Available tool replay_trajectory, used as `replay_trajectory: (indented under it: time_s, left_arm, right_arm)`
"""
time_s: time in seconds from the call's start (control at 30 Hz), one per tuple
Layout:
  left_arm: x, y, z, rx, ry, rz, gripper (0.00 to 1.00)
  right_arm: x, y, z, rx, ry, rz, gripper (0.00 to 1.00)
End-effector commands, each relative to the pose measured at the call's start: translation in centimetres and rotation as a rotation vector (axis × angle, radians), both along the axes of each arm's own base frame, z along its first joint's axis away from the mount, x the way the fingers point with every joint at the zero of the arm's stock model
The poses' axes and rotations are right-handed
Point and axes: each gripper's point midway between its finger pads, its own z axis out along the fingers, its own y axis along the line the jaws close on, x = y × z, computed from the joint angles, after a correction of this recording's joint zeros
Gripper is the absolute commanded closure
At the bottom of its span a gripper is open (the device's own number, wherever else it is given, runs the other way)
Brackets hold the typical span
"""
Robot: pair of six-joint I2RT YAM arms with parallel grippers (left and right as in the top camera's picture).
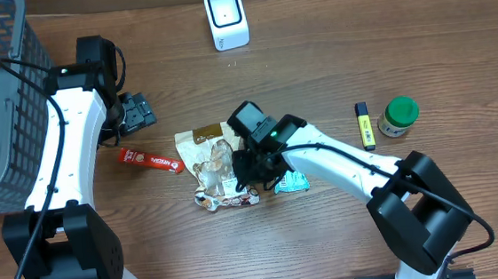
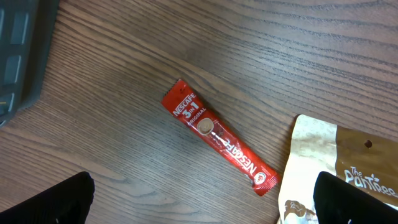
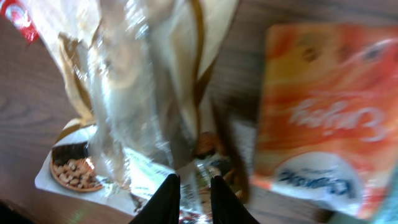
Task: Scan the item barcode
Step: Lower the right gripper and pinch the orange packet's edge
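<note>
Fingers of the right gripper (image 3: 193,182) stand narrow, part open over one end of the snack bag (image 1: 215,164). This bag of nuts, the task's item, lies crumpled near the middle of the table (image 1: 331,53). Its brown header points to 11 o'clock. In the right wrist view an orange packet (image 3: 317,106) sits just beside the bag. Overhead, a teal packet (image 1: 292,183) shows at the bag's 4 o'clock, partly under the arm. No barcode can be made out in any view.

At the bag's 9 o'clock lies a Nescafe 3in1 stick (image 1: 153,160), and past it, at 10 o'clock, the left gripper (image 1: 135,111) hangs with its fingers spread wide, holding nothing. A yellow highlighter (image 1: 365,126) and a green-lidded jar (image 1: 399,116) stand well apart at 3 o'clock. Farthest off are the white barcode scanner (image 1: 226,18) at 12 o'clock and the wire basket (image 1: 2,52) at 10 o'clock.

The grip looks like the weak point. If the pads close on too little slick film, the loose contents may shift on lifting and pull the bag free. Creased, shiny plastic could also throw glare or fold over the code, so the scanner may fail to read it. The neighbouring packets might drag along if they catch on the bag.
</note>
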Motion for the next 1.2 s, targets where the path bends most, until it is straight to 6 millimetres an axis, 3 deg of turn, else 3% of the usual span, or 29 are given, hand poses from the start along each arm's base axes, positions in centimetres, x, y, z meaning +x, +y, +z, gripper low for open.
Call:
replay_trajectory:
  time_s: [0.0,0.37,0.43,0.53,0.57,0.73,0.83,1.0,1.17]
  left_arm:
    - [0.4,-0.1,0.4,0.009,-0.015,0.000,0.00]
    - [0.4,-0.1,0.4,0.009,-0.015,0.001,0.00]
    - [0.4,-0.1,0.4,0.009,-0.015,0.001,0.00]
    - [0.4,-0.1,0.4,0.009,-0.015,0.000,0.00]
    - [0.3,-0.1,0.4,0.009,-0.015,0.000,0.00]
    - [0.3,-0.1,0.4,0.009,-0.015,0.000,0.00]
    - [0.3,-0.1,0.4,0.009,-0.015,0.000,0.00]
    - [0.3,-0.1,0.4,0.009,-0.015,0.000,0.00]
    - [0.3,-0.1,0.4,0.009,-0.015,0.000,0.00]
  right_arm:
    - [-1.0,0.8,-0.3,-0.013,-0.005,0.023,0.79]
    - [-2.3,3.8,0.2,0.043,-0.035,0.055,0.72]
    - [-2.0,4.2,1.5,0.069,-0.049,0.109,0.65]
    - [0.8,2.2,5.0,0.037,-0.092,0.052,0.60]
    - [1.4,1.5,5.1,0.033,-0.089,0.032,0.61]
    - [3.4,-2.5,3.4,-0.108,-0.125,-0.052,0.60]
    - [3.1,-3.4,2.6,-0.143,-0.123,-0.057,0.60]
    - [4.4,-6.4,2.2,-0.304,-0.209,-0.094,0.59]
    - [4.4,-6.6,2.2,-0.314,-0.211,-0.103,0.56]
